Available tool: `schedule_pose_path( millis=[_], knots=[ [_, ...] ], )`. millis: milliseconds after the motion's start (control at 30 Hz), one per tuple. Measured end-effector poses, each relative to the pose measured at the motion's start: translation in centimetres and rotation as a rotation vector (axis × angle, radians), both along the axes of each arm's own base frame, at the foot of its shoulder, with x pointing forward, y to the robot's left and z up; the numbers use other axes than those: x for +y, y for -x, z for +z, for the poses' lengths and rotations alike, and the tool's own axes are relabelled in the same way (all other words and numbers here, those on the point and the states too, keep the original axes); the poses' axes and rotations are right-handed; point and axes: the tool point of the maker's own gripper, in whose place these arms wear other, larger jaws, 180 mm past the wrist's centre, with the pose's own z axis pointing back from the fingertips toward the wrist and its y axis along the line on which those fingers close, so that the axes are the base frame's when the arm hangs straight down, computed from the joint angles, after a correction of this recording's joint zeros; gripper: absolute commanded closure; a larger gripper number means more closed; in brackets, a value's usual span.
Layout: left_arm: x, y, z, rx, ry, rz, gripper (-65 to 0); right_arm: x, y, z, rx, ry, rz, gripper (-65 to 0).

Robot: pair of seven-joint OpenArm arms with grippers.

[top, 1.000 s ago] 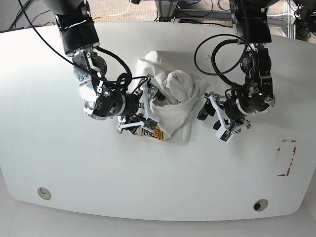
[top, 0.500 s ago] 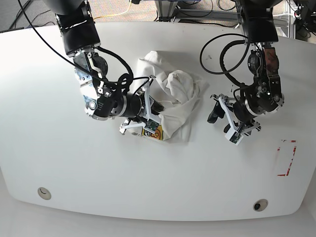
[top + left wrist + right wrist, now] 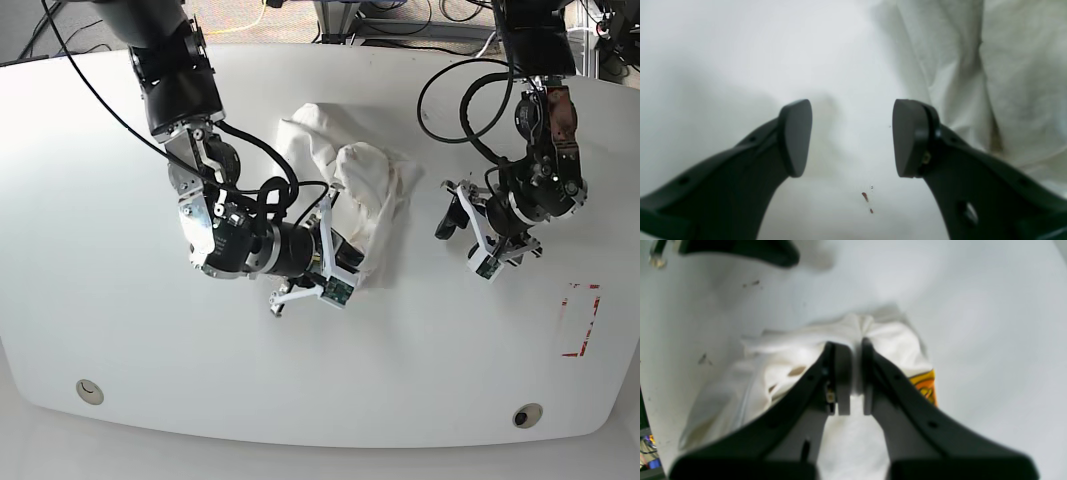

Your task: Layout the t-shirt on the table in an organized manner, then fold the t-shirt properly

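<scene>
The white t-shirt [image 3: 352, 185] lies crumpled in a heap in the middle of the table [image 3: 120, 330]. My right gripper [image 3: 350, 258] is at the heap's near edge, shut on a bunched fold of the t-shirt [image 3: 853, 333]. The orange logo patch [image 3: 926, 386] shows beside its right finger. My left gripper [image 3: 448, 213] hovers to the right of the heap, apart from it. In the left wrist view this gripper [image 3: 851, 136] stands open over bare table, with the wrinkled t-shirt [image 3: 1007, 66] beyond its right finger.
A red-outlined rectangle mark [image 3: 580, 320] sits near the table's right edge. Two small round holes [image 3: 90, 390] [image 3: 527, 414] lie near the front edge. Black cables loop above both arms.
My right gripper has shut on a fold of the t-shirt and shifted toward the front edge, dragging cloth over the logo patch in the base view. My left arm has drawn away to the right, still open.
</scene>
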Motion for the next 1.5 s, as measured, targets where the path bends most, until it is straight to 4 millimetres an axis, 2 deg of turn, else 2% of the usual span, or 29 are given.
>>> schedule_pose_path(
  millis=[167, 267, 300, 500, 533, 667, 833, 933, 1167, 1333, 1500],
  knots=[
    [-0.4, 0.8, 0.3, -0.011, -0.009, -0.017, -35.1, 0.3, -1.9, 0.9, -0.013, 0.002, -0.007, -3.3],
    [-0.1, 1.1, 0.5, -0.018, -0.025, -0.025, -35.1, 0.4, -3.0, 1.3, -0.016, 0.008, -0.012, -12.8],
    [0.0, 1.1, 0.7, -0.023, -0.029, -0.024, -35.1, 0.5, -3.4, 1.5, -0.017, 0.009, -0.012, -21.1],
    [0.3, 1.3, 0.6, -0.021, -0.039, -0.025, -35.1, 0.5, -4.7, 2.5, -0.032, 0.006, -0.018, -56.4],
    [0.3, 1.4, 0.6, -0.019, -0.039, -0.026, -35.1, 0.5, -4.7, 2.7, -0.037, 0.004, -0.018, -63.9],
    [0.7, 1.6, 0.4, -0.013, -0.052, -0.026, -35.1, 0.6, -4.5, 3.2, -0.056, 0.002, -0.013, -65.0],
    [1.6, 1.4, 0.8, -0.023, -0.073, -0.020, -35.1, 1.4, -3.9, 5.0, -0.106, -0.025, 0.010, -65.0],
    [2.1, 1.2, 1.1, -0.031, -0.065, 0.002, -35.1, 0.9, -3.3, 5.1, -0.117, 0.004, 0.009, -65.0],
    [4.7, 0.6, 2.6, -0.076, -0.079, 0.077, -35.1, -0.6, 0.0, 1.6, -0.042, 0.065, -0.007, -65.0],
    [5.5, 0.1, 4.0, -0.117, -0.076, 0.106, -35.1, 0.4, 3.4, -1.3, 0.055, 0.038, 0.018, -65.0],
    [7.0, 0.0, 4.7, -0.132, -0.098, 0.133, -35.1, 0.6, 4.7, -2.6, 0.099, 0.025, 0.008, -65.0]
  ],
)
